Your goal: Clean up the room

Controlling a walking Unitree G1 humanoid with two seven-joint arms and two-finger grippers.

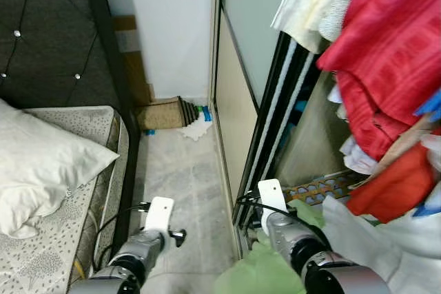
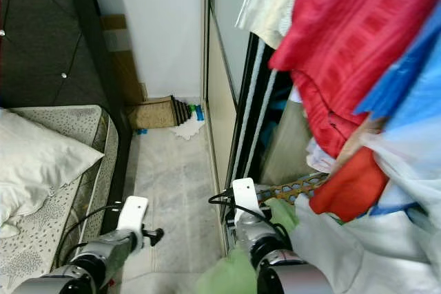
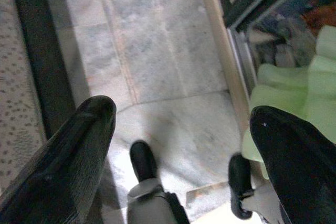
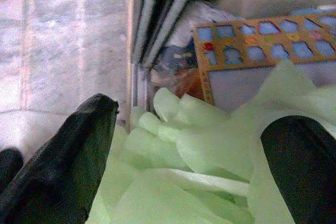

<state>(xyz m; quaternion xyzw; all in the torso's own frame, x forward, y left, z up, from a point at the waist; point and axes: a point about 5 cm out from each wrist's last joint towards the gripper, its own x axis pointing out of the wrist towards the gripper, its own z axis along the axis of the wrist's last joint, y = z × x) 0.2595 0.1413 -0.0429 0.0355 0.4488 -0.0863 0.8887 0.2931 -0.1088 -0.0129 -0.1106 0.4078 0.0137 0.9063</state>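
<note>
Pale floor tiles (image 1: 182, 170) run between the bed (image 1: 62, 239) at nine o'clock and the open wardrobe (image 1: 289, 122) at three. Low at seven o'clock, the left gripper (image 3: 181, 124) hangs over bare tile, fingers spread and empty. At five o'clock, the right gripper (image 4: 189, 150) straddles a pale green cloth (image 4: 194, 171), fingers apart. It looks soft, light and floppy; a bunched fold seems the best hold.
</note>
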